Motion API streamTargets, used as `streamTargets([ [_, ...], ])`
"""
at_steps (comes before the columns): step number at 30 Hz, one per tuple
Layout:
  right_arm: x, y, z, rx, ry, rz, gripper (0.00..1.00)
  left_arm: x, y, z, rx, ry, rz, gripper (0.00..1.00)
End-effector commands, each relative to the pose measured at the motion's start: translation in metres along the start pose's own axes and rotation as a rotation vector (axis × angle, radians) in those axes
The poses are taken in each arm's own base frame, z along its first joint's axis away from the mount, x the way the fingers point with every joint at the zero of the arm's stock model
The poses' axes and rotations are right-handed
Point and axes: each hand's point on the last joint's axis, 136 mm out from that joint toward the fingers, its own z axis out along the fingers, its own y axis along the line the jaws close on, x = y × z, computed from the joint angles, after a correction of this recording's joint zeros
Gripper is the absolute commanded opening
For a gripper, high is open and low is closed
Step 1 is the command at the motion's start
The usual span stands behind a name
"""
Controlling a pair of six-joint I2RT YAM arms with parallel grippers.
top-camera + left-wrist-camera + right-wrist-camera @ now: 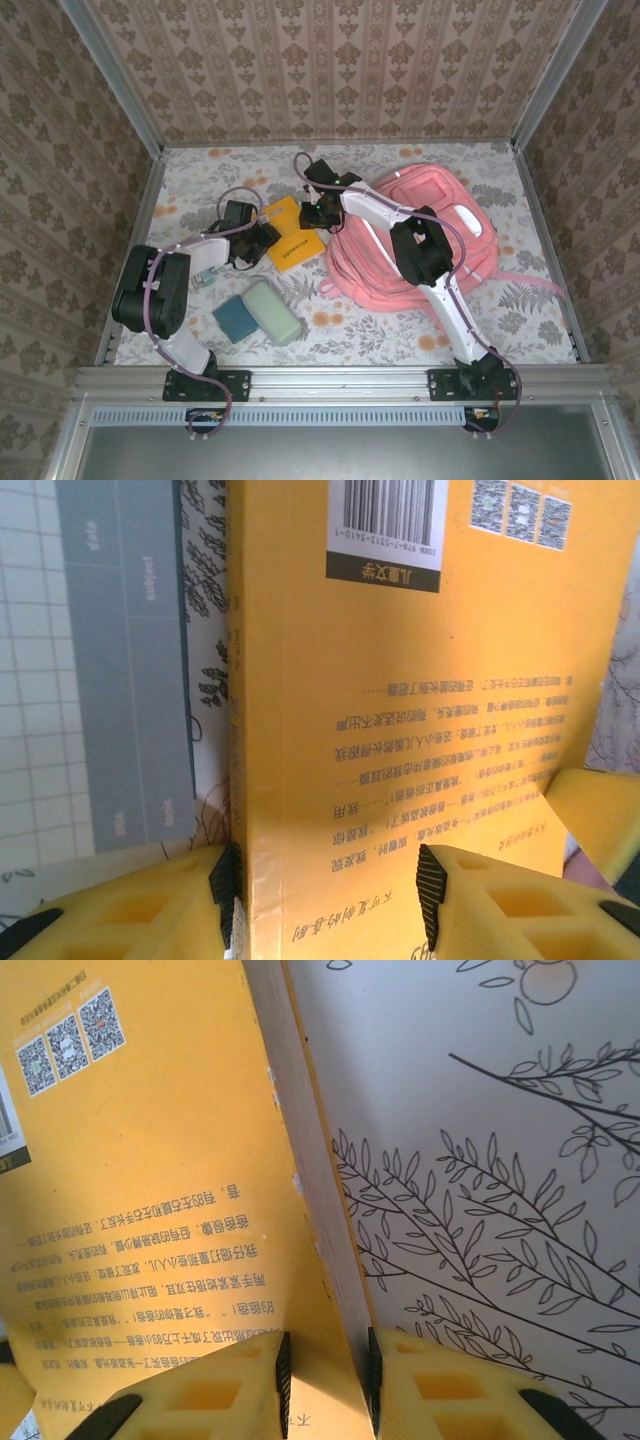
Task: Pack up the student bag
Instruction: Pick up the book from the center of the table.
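A yellow book (290, 242) lies on the floral table between my two grippers, just left of the student bag (365, 268), a big pink backpack lying flat with a white patch. My left gripper (262, 238) is at the book's left side. In the left wrist view it (328, 885) stands open over the book (400, 680), one pad against the spine and the other above the cover. My right gripper (318, 215) is at the book's right side. In the right wrist view it (327, 1375) is shut on the page edge of the book (130, 1210), which tilts up off the table.
A blue pouch (236, 318) and a pale green case (272, 312) lie near the front left. A grey-and-white grid notebook (130, 680) lies beside the book's spine, under the left arm. Patterned walls close in the table on three sides.
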Motion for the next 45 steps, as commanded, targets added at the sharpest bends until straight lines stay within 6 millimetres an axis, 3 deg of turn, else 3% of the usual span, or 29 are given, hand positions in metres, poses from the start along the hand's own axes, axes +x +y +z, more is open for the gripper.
streamTargets([
  [1,0.031,0.018,0.003,-0.05,0.103,0.01,0.28,-0.011,-0.079,-0.035,0.325,-0.056,0.101,0.5],
  [6,0.03,0.018,0.001,-0.053,0.101,0.015,0.28,-0.009,-0.092,-0.047,0.4,-0.065,0.139,0.49],
  [15,0.033,0.019,-0.004,-0.05,0.105,0.01,0.29,-0.001,-0.068,-0.024,0.333,-0.009,0.125,0.48],
  [21,0.033,0.02,-0.008,-0.063,0.099,0.017,0.29,-0.004,-0.075,-0.015,0.442,0.014,0.066,0.45],
  [29,0.029,0.021,-0.018,-0.06,0.075,0.014,0.31,-0.008,-0.068,-0.026,0.386,-0.014,0.096,0.26],
  [34,0.01,0.025,-0.053,-0.036,-0.015,-0.025,0.39,-0.013,-0.068,-0.041,0.368,-0.037,0.123,0.03],
  [39,0.0,0.021,-0.105,0.058,-0.122,-0.102,0.47,-0.019,-0.076,-0.065,0.369,-0.078,0.158,0.0],
  [45,0.026,-0.011,-0.147,0.216,-0.15,-0.172,0.52,-0.022,-0.091,-0.092,0.4,-0.103,0.198,0.0],
])
